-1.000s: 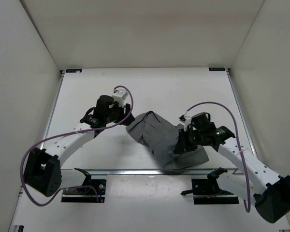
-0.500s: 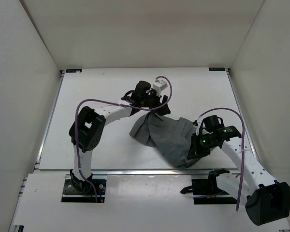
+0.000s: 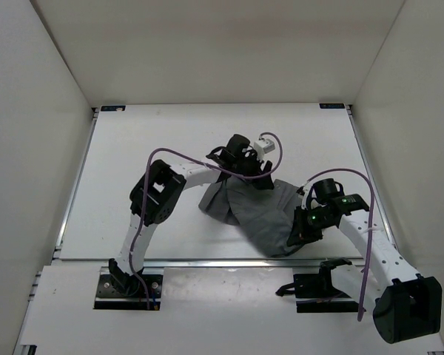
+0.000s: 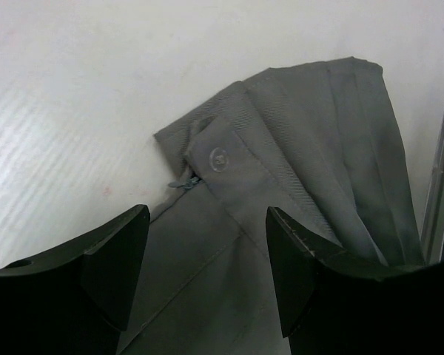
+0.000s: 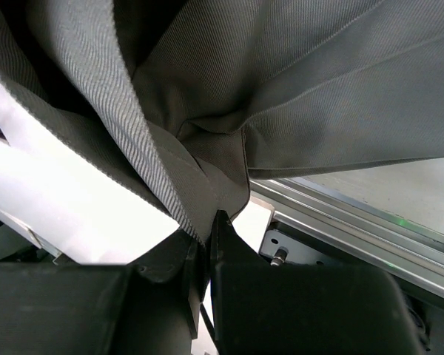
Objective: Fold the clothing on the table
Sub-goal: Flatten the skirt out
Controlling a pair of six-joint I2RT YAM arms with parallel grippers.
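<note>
The left arm (image 3: pixel 196 175) has swung over from the left side to the far edge of the clothing (image 3: pixel 255 211), and the right arm (image 3: pixel 362 229) has pulled back a little toward the front. The left fingers (image 4: pixel 115 259) are spread wide just above the cloth, over a button (image 4: pixel 218 157) — nothing is between them. The right fingers (image 5: pixel 226 259) are pinched tight on a fold of the clothing. The clothing lies bunched up on the table (image 3: pixel 133 163) — near the front edge, a bit right of the middle.

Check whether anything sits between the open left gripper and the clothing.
Nothing visible does: the left gripper hangs open directly above the clothing, its buttoned waistband corner showing unobstructed between the fingers.
</note>
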